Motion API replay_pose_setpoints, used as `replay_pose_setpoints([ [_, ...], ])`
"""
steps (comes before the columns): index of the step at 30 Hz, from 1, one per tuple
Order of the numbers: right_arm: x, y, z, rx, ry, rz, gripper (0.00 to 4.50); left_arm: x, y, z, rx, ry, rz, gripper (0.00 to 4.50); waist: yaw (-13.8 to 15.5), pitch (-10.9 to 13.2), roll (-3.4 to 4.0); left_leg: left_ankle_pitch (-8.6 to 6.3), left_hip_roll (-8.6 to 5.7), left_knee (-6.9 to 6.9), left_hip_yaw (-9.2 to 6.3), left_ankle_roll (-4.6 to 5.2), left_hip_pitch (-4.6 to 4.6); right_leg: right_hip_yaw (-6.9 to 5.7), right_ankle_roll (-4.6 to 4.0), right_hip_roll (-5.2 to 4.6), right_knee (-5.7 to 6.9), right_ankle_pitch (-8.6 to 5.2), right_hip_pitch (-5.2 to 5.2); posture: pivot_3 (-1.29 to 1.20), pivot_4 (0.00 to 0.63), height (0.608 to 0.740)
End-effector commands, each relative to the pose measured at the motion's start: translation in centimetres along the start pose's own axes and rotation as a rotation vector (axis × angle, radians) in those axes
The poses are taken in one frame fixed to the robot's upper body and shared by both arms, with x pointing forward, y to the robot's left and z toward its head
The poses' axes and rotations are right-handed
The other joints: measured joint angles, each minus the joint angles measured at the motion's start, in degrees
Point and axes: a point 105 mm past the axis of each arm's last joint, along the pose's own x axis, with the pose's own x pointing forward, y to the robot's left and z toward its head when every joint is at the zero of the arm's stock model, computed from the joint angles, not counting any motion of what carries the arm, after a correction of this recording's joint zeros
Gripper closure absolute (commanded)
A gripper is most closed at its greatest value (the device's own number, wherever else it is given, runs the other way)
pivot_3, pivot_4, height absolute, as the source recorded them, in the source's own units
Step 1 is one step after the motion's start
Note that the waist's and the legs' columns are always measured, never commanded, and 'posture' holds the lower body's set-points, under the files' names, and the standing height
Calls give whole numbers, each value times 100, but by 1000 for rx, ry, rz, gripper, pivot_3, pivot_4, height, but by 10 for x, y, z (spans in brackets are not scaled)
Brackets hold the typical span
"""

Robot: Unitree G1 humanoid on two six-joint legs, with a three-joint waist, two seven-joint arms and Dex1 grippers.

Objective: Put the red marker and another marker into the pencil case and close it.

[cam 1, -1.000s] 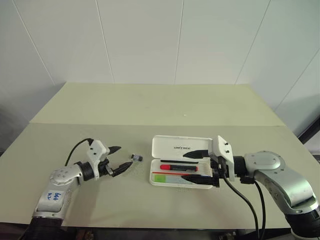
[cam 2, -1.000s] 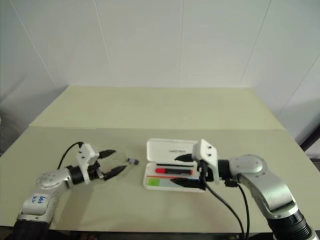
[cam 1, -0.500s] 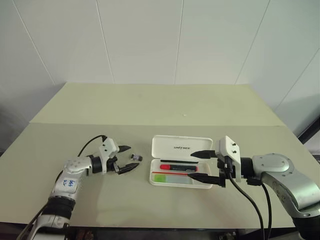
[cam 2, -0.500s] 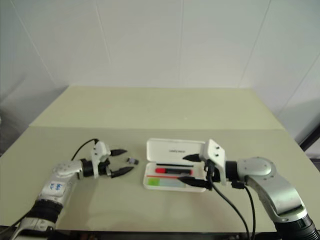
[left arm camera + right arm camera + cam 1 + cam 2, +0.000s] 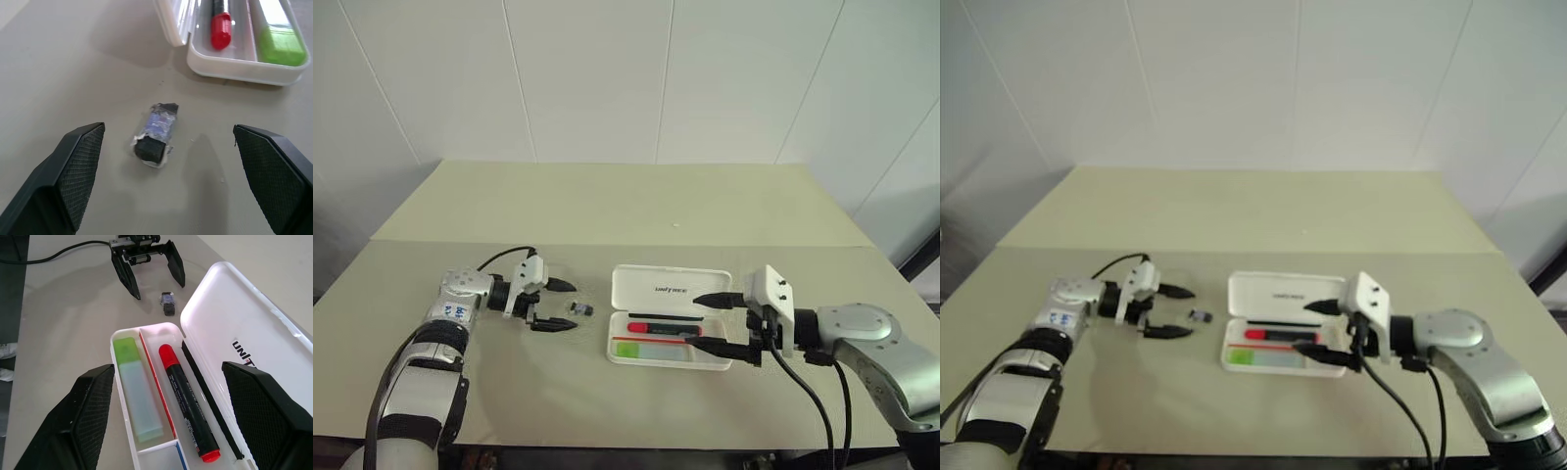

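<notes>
The pencil case lies open at the table's middle, its lid tipped back. In its tray lie the red marker, red cap toward the left arm, and the green marker alongside it. My right gripper hovers open over the tray's right end, one finger near the lid, the other near the front rim. To the left of the case my left gripper is open and points at a small dark wrapped piece, with nothing between its fingers.
The beige table stretches bare behind the case to a white panelled wall. A black cable loops from the left wrist. The table's front edge runs close below both arms.
My left arm has swung forward and turned, so its gripper now points right at the small dark piece. The right gripper has drawn slightly right along the case. Both stay open.
</notes>
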Motion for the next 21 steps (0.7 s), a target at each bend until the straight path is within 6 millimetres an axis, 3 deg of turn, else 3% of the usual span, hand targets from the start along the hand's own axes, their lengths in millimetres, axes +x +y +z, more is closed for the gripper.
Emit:
replay_pose_setpoints([
  [1,-8,5,13,-36,-24,6,22,3,2,10,64,3,-34,0,0,0,0,0,0,2,0,0,0,0,0,0,2,0,0,0,150,740],
  [7,-12,4,13,-42,-17,-17,22,9,1,8,68,43,-67,0,-12,0,-1,0,1,5,-1,0,2,1,1,2,8,1,0,0,150,740],
  [18,-14,3,13,-45,-12,-38,22,9,15,-5,24,173,40,0,-1,1,-3,2,0,7,-2,1,4,1,3,2,12,2,3,0,150,740],
  [21,-13,2,13,-48,-10,-41,0,11,14,-4,19,160,32,900,0,1,-3,3,0,9,-2,1,7,1,4,2,16,2,6,0,150,740],
])
